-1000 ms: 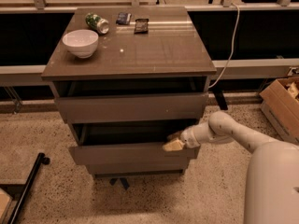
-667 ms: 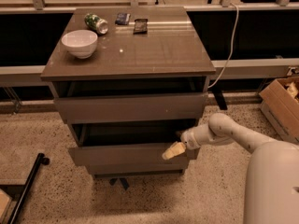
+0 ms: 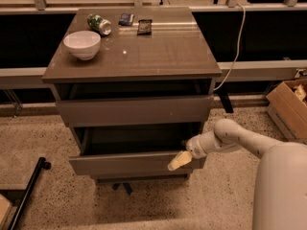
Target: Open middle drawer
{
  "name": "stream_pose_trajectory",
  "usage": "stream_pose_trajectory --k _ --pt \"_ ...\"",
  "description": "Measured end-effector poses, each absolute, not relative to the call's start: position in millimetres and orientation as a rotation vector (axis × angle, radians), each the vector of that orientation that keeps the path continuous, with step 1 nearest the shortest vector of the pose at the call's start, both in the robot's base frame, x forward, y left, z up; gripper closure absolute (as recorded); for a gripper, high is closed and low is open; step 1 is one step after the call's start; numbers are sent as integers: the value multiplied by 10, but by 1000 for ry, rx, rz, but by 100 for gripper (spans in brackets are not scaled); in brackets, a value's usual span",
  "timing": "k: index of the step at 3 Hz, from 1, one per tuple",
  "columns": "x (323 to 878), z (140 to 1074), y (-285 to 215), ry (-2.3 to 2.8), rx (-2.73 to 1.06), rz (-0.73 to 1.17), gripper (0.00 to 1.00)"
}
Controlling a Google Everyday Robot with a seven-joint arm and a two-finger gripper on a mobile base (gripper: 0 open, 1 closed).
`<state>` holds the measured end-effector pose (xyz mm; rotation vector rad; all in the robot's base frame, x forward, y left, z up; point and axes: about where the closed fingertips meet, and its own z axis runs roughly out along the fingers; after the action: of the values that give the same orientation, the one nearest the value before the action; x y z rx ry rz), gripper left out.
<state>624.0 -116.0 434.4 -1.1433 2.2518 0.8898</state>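
Note:
The middle drawer (image 3: 124, 165) is the taupe-grey flat front below the taller top drawer front (image 3: 134, 110) of the cabinet. It stands pulled out, with its dark inside (image 3: 134, 140) showing above the front panel. My gripper (image 3: 176, 162) is at the right end of the middle drawer's front, just below its top edge, reaching in from the right on my white arm (image 3: 230, 137). The lowest drawer is hidden under the pulled-out one.
On the cabinet top (image 3: 158, 51) stand a white bowl (image 3: 82, 44), a lying can (image 3: 99, 24) and two small dark packets (image 3: 144, 26). A cardboard box (image 3: 290, 107) sits on the floor at right, a cable (image 3: 235, 56) hangs behind, and a black wheeled bar (image 3: 29, 190) lies at left.
My gripper has moved out a little with the drawer's front panel. The middle drawer has come out slightly further.

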Motion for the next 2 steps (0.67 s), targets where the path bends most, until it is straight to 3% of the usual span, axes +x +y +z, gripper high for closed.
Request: stream_pose_trajectory --k 2 --pt "6122 4320 -1156 2289 -1144 913 0"
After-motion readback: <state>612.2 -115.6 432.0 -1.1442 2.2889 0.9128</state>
